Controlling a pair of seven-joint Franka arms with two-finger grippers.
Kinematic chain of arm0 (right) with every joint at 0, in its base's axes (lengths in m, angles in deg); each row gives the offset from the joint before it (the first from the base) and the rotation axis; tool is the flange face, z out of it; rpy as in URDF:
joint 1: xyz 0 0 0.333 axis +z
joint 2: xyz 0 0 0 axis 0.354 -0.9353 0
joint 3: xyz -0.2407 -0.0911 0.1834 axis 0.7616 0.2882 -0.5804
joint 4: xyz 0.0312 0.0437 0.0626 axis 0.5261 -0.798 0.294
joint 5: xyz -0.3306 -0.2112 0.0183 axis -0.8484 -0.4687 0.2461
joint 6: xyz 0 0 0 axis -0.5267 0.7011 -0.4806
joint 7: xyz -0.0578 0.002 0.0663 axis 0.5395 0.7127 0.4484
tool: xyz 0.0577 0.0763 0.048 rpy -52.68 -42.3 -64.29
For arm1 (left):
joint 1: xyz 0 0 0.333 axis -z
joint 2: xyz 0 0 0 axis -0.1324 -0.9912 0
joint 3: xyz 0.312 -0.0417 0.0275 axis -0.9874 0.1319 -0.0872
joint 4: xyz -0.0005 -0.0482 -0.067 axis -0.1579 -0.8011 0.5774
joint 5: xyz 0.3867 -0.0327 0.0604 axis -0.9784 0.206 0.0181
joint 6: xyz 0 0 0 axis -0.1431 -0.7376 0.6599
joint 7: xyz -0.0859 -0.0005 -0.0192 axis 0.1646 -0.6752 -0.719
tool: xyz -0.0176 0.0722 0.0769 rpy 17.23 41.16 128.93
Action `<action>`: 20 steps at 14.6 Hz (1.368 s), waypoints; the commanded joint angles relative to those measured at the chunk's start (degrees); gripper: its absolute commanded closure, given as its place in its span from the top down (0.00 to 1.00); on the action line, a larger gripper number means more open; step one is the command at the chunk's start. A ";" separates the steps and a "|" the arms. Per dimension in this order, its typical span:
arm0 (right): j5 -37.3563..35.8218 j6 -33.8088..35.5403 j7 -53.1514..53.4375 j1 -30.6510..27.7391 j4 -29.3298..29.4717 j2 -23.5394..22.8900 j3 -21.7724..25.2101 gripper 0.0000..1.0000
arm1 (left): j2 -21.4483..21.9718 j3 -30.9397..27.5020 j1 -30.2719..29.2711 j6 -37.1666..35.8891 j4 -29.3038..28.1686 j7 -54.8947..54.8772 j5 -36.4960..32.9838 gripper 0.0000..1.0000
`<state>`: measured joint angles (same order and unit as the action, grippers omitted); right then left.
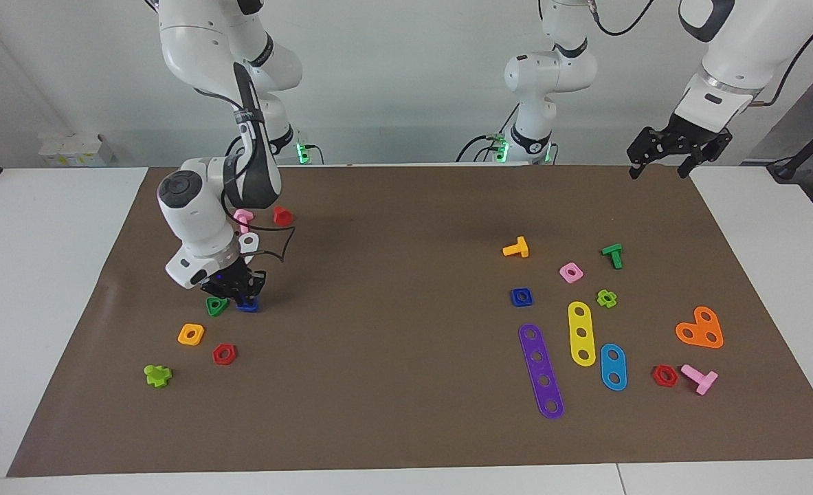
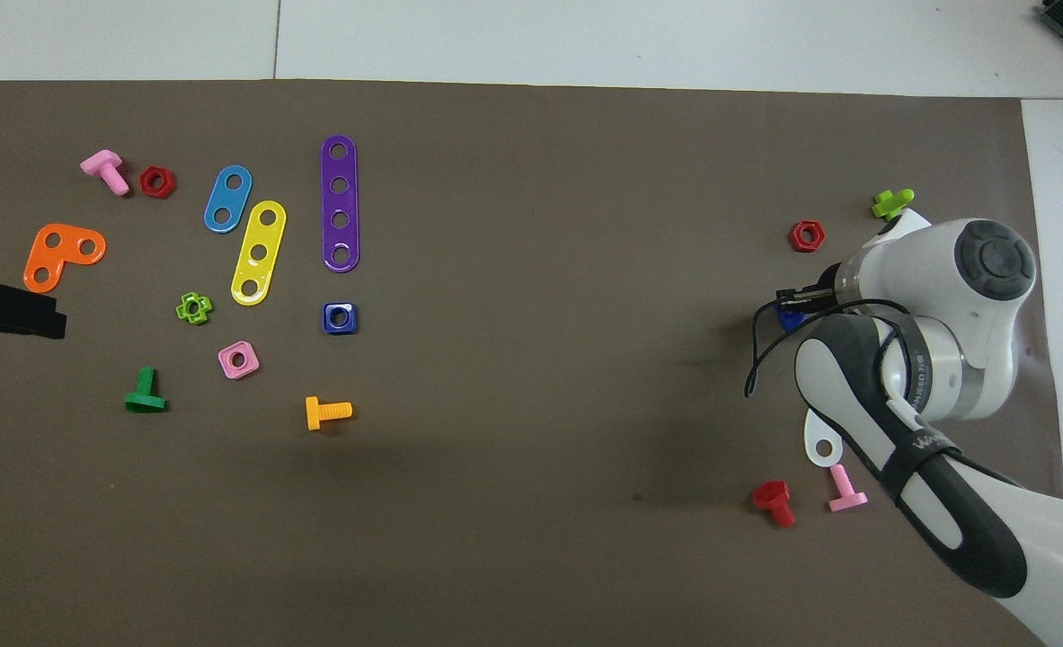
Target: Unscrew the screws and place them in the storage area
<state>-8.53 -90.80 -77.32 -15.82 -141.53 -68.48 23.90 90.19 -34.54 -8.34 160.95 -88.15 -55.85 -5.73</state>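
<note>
A small dark-blue screw [image 1: 247, 306] [image 2: 792, 316] is pinched in my right gripper [image 1: 241, 297] [image 2: 801, 299], which is shut on it and held low at the brown mat. The screw sits right beside a green triangular nut [image 1: 216, 306], within the storage area [image 1: 172, 350], the patch of mat where small nuts lie grouped at the right arm's end. I cannot tell whether the screw rests on the mat. My left gripper [image 1: 659, 170] [image 2: 46, 314] waits open and raised over the mat's edge at the left arm's end.
An orange nut [image 1: 191, 334], red hex nut [image 1: 224, 354] and lime bolt [image 1: 158, 375] lie in the group. A white curved strip [image 2: 823, 445], pink bolt [image 2: 846, 490] and red bolt [image 2: 775, 501] lie nearer the robots. A blue square nut [image 1: 521, 297], strips and other parts lie toward the left arm's end.
</note>
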 commanded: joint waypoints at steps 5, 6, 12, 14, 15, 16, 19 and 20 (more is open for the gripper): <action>2.44 -1.80 -1.45 -0.34 -1.27 1.04 -0.53 1.00 | 0.09 0.26 -0.24 -0.70 0.10 0.66 -1.18 1.00; 2.35 -1.37 -0.76 -0.25 -0.22 1.22 -0.45 1.00 | 0.09 0.26 -0.24 -0.70 0.10 0.66 -1.18 1.00; -2.28 15.66 6.63 -0.86 11.72 5.51 0.34 1.00 | 0.09 0.26 -0.24 -0.61 0.10 0.66 -1.18 1.00; -7.39 21.02 8.47 -0.95 13.93 8.67 0.26 1.00 | 0.09 0.26 -0.24 -0.70 0.10 0.66 -1.18 1.00; -7.40 23.22 10.48 -0.95 14.55 10.08 0.26 1.00 | 0.09 0.26 -0.24 -0.70 0.10 0.66 -1.18 1.00; -7.49 25.16 12.76 -1.04 15.25 11.31 0.26 1.00 | 0.09 0.26 -0.24 -0.70 0.10 0.66 -1.18 1.00; -7.67 31.83 14.37 -1.13 18.23 14.39 0.26 1.00 | 0.09 0.26 -0.24 -0.70 0.10 0.66 -1.18 1.00; -7.32 35.08 14.28 -1.56 20.42 15.27 0.26 1.00 | 0.00 0.26 -0.24 -0.70 0.10 0.66 -1.18 1.00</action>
<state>-15.48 -60.50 -64.13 -16.16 -124.09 -54.84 24.71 90.19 -34.54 -8.34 160.95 -88.15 -55.81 -5.73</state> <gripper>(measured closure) 0.000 0.000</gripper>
